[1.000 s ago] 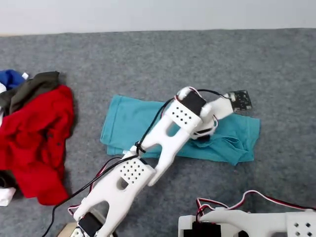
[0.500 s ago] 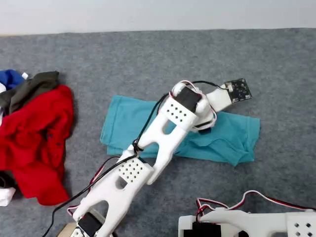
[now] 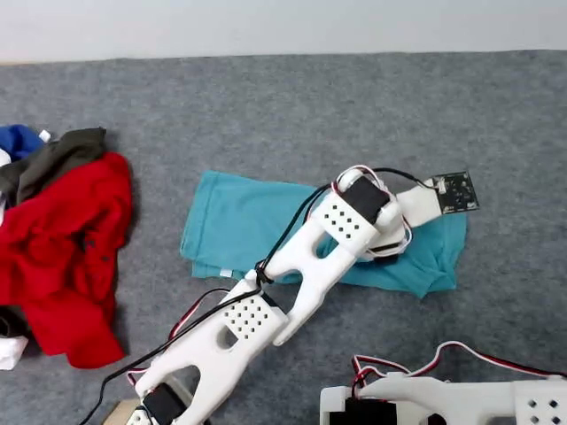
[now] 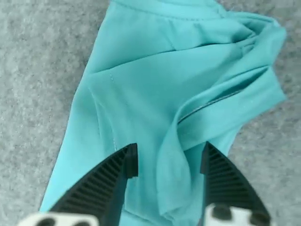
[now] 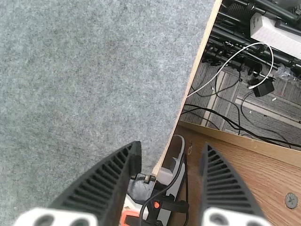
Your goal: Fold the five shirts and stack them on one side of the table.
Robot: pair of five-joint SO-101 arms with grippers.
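Note:
A teal shirt (image 3: 239, 221) lies folded into a long strip in the middle of the grey table. My left arm (image 3: 350, 221) stretches from the near left edge over the shirt's right end. In the left wrist view the left gripper (image 4: 169, 162) hangs open just above the teal shirt (image 4: 155, 84), with a raised crease of cloth between its fingers. A pile at the far left holds a red shirt (image 3: 66, 248), a dark olive shirt (image 3: 53, 159) and a blue shirt (image 3: 18, 139). My right gripper (image 5: 168, 162) stands open over the table's edge, holding nothing.
Part of the right arm shows at the near right edge. The table's wooden edge (image 5: 188, 99) runs past the right gripper, with cables and a power strip on the floor beyond. A bit of white cloth (image 3: 11, 351) pokes out under the red shirt.
The left arm first swung toward the far side, then came back right and nearer, ending over the teal shirt's right end. The shirt and the pile have not shifted.

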